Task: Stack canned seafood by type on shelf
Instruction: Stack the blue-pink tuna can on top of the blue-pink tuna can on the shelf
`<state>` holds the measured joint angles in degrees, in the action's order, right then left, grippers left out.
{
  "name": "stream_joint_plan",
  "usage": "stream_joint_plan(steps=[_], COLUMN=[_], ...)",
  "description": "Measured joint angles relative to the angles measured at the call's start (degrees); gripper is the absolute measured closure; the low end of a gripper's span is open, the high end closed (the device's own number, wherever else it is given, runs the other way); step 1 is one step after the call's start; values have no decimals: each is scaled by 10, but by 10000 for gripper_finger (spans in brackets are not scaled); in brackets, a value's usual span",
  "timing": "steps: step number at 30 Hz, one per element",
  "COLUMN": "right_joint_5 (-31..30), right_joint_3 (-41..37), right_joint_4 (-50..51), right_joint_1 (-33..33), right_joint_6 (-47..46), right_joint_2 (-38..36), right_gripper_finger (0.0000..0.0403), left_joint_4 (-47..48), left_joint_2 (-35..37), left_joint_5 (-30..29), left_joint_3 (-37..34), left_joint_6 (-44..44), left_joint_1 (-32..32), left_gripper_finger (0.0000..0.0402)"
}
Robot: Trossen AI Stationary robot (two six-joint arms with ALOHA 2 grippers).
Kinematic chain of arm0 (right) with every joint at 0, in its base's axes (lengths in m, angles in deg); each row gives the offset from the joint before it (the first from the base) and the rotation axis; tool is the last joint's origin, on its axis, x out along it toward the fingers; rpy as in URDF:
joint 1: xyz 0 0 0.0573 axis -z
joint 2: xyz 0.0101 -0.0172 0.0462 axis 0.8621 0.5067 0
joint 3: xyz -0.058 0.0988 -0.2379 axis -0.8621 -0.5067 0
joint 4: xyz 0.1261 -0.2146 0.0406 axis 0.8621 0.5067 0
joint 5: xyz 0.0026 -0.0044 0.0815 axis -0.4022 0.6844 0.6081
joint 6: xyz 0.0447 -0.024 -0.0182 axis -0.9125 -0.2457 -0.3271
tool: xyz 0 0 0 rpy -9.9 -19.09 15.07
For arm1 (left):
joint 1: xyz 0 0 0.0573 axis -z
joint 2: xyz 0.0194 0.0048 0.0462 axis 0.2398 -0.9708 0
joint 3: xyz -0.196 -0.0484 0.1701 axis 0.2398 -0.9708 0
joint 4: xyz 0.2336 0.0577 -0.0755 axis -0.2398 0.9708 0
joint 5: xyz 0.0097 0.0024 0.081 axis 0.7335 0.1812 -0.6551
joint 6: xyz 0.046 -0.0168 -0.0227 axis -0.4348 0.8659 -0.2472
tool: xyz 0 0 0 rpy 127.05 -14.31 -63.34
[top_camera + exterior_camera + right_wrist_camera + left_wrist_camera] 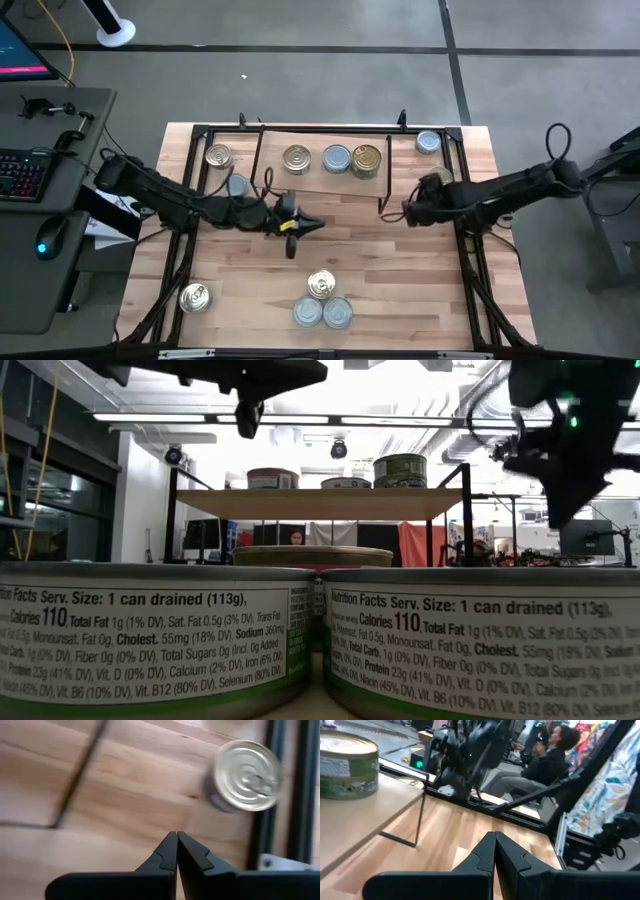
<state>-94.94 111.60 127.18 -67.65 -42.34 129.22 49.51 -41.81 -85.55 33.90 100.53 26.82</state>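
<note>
Wood tabletop (400, 260); shelf (310, 182) partly stocked, both arms empty.
I see left gripper (308, 224) and right gripper (408, 212) pressed together; next, I judge, open over a loose tin (428, 142).

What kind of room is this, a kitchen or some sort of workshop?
Likely a robotics lab, not a kitchen. Two robot arms work at a framed wood table with tins on a small shelf, a desk with keyboard stands alongside, and a seated person watches nearby.
</note>
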Motion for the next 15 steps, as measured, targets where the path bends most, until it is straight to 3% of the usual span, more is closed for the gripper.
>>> stream_joint_plan(steps=[6,15], right_joint_5=[39,74], right_joint_3=[-56,-42], right_joint_4=[-50,-72], right_joint_1=[96,225], right_joint_6=[157,468], right_joint_2=[-4,-4], right_gripper_finger=[403,403], left_joint_4=[0,0], left_joint_2=[1,1], left_joint_5=[-40,-56], left_joint_3=[18,23], left_joint_6=[10,-20], left_joint_1=[-3,-13], left_gripper_finger=[402,402])
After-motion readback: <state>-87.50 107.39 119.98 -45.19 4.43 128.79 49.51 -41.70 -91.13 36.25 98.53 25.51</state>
